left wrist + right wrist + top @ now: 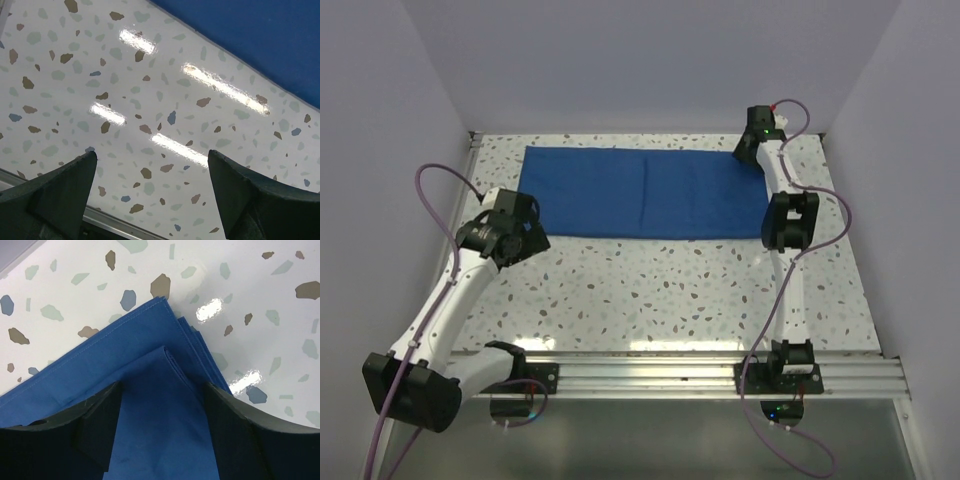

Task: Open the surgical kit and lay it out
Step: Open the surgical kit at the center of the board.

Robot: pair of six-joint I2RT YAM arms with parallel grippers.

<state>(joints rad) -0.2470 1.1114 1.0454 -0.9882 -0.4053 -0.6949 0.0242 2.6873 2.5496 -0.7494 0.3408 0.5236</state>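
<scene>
- Royal-blue cloth wrap (645,193): a folded rectangle lying flat and lengthwise across the far part of the desk (650,290).
- Its far right corner shows several stacked layers.

The left arm (450,300) is bent at the elbow; the left pincer (152,159) tilts down, jaws spread wide. The right arm (785,270) extends far forward; the right pincer (162,390) is lowered, jaws parted.

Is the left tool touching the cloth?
Apart. Left wrist view shows the left tool above the table, with the cloth edge well ahead of it.
</scene>
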